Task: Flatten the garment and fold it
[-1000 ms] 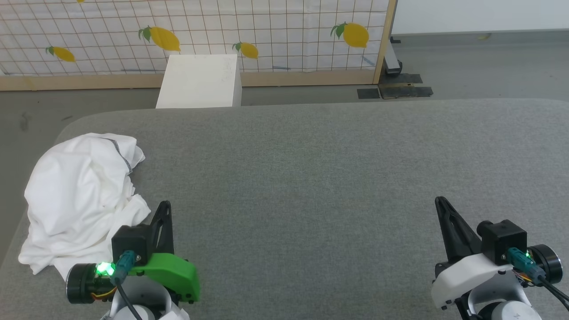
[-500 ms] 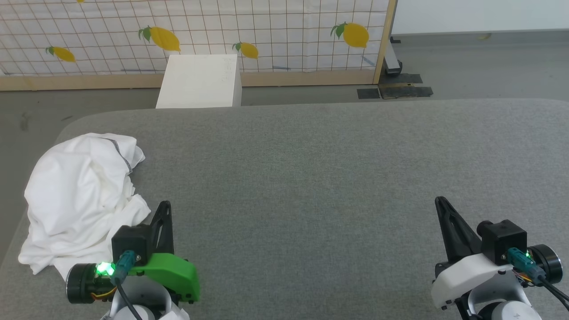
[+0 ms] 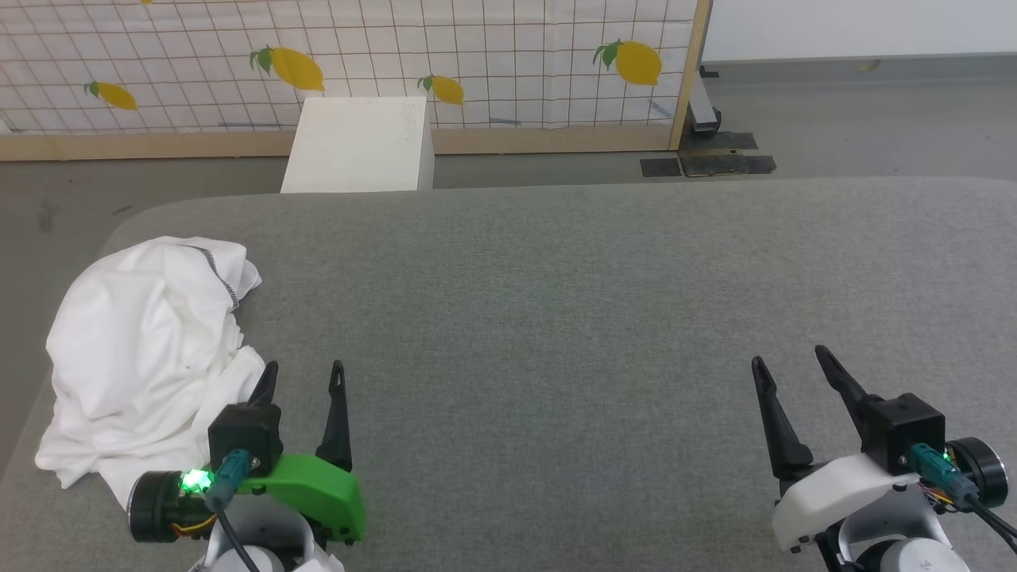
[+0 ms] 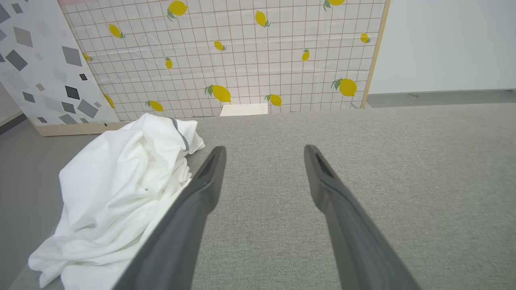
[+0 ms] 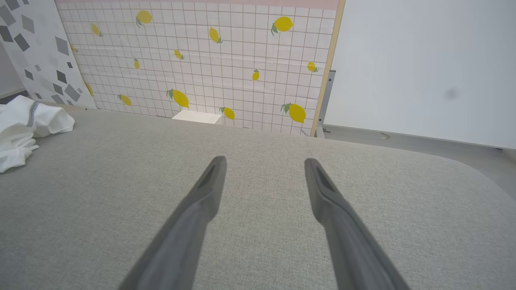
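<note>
The garment point(image 3: 147, 349) lies crumpled in a white heap at the left end of the grey padded table point(image 3: 556, 318), a dark zigzag seam showing near its top. The left wrist view has the garment point(image 4: 121, 193) left of the fingers, and it reaches the far left of the right wrist view as a white bunch point(image 5: 24, 129). My left gripper point(image 3: 302, 381) stands open just right of the heap's near edge, holding nothing. Far to the right, my right gripper point(image 3: 790, 365) is open over bare table, also with nothing in it.
A rigid white box point(image 3: 357, 147) stands on the floor beyond the table's far edge, in front of a lemon-print grid screen point(image 3: 477, 56) with a wooden frame. The table's left edge runs close beside the garment. Grey floor lies past the far edge.
Both grippers have gone from shut to open, their fingers now spread apart. The garment has not moved; the picture has shifted only very slightly.
</note>
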Tool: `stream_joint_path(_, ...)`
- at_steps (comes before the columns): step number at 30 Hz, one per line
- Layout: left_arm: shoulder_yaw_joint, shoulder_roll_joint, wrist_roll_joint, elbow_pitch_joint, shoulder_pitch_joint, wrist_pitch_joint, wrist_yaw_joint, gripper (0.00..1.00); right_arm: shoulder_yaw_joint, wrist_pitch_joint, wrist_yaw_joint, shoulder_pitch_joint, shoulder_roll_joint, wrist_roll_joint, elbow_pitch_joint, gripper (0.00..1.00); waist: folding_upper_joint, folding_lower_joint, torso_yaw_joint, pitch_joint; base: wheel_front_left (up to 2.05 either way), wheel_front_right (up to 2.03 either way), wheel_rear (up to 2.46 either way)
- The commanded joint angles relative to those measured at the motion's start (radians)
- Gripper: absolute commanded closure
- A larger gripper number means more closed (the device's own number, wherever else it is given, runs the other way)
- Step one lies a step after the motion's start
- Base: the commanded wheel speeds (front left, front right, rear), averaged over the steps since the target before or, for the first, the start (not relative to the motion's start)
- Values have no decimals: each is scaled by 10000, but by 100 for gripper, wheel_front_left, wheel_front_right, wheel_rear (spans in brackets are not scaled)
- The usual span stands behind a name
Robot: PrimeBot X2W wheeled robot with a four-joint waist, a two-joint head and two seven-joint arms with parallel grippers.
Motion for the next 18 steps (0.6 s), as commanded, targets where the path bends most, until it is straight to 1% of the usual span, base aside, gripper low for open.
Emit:
stream_joint_path(1,-64,-3,-86,60,-113,-106,112,0,-21,-101,-1,-14,3,51,29,0,-1,0,39,5,0,0,0)
stream_joint_path(11,-181,18,-268,198,-238,-318,233,0,-76,-254,-3,-50,5,103,27,0,-1,0,486,50,0,0,0)
stream_joint_path(18,-233,52,-408,246,-255,-487,295,0,-114,-320,-4,-70,7,129,37,0,-1,0,1087,82,0,0,0)
